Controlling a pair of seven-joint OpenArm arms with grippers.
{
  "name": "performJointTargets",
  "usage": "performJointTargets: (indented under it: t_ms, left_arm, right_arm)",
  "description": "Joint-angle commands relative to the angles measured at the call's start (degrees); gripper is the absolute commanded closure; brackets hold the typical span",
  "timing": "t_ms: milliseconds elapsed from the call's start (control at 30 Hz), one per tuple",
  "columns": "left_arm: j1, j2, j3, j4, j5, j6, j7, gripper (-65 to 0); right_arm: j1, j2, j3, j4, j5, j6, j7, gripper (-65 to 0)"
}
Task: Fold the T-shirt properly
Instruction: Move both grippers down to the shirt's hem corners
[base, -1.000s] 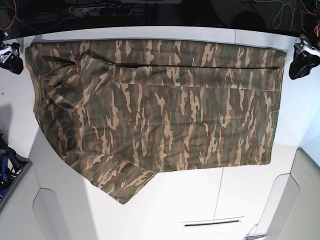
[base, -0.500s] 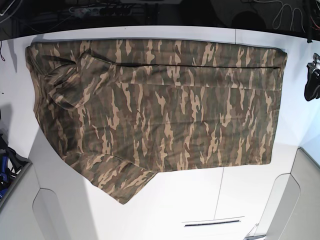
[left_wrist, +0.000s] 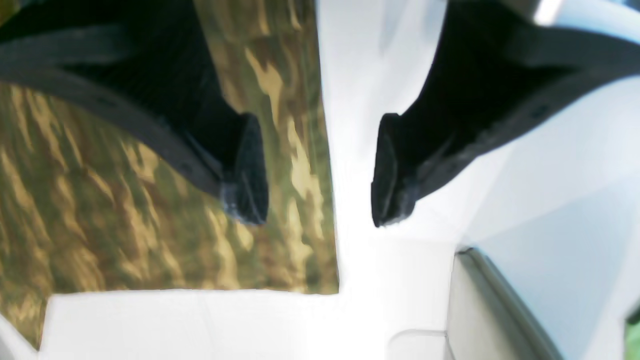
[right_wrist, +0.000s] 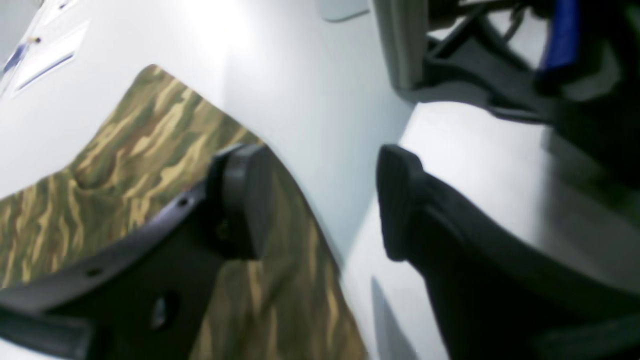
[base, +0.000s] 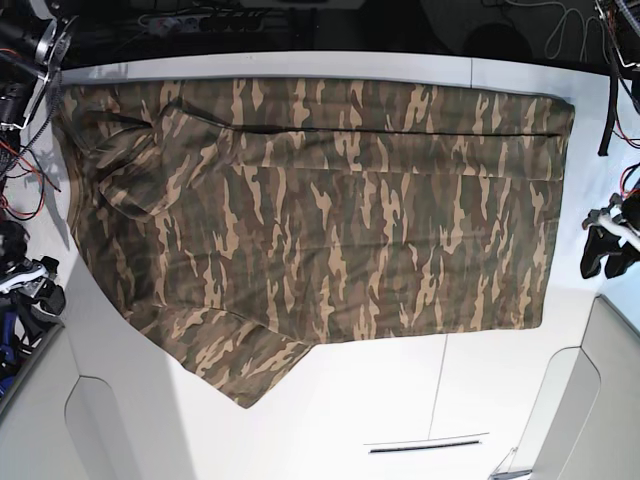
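Both pincers have travelled toward the far side of the table since a second ago: then they sat at the near corners of the shirt, now the left pincer (base: 603, 250) hangs off the left edge about level with the shirt's lower hem corner, and the right pincer (base: 30, 285) sits far out at the right edge. From my seat, the T-shirt (base: 320, 210) looks unchanged, spread flat on the white table (base: 400, 400), filling most of the near half, one sleeve pointing toward the far-right and a bunched fold at the near-right. Left wrist view: left pincer (left_wrist: 320, 170) has its jaws well apart with nothing between them, one finger over the camouflage cloth (left_wrist: 125, 200), the other over bare table (left_wrist: 390, 280), above the shirt's corner. Right wrist view: right pincer (right_wrist: 320, 200) likewise spread and empty, straddling the shirt's edge (right_wrist: 150, 150); whether either touches the cloth I cannot tell.
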Motion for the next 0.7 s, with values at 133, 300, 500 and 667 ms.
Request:
performJointTargets:
  t_ms: [133, 300, 500, 667]
  left_arm:
    - [-12.0, -1.4, 7.2, -12.8, 3.0, -0.1, -3.2, -36.1]
    - [-20.2, -1.4, 13.2, -26.6, 6.1, -0.1, -6.4, -36.1]
    - [-26.3, -0.9, 17.5, -38.2, 6.1, -0.1, -8.7, -36.1]
    - [-27.2, 0.9, 17.7, -41.4, 6.1, -0.1, -8.7, -36.1]
  right_arm:
    - [7.1, 1.2, -3.3, -8.6, -2.3, -0.1, 4.8, -33.6]
    - [8.8, 1.1, -4.3, -14.9, -5.4, -0.1, 9.4, -33.6]
    - [8.9, -0.1, -4.3, -20.7, -7.6, -0.1, 12.6, -33.6]
    - [8.9, -2.0, -4.3, -24.0, -7.9, -0.1, 12.9, -33.6]
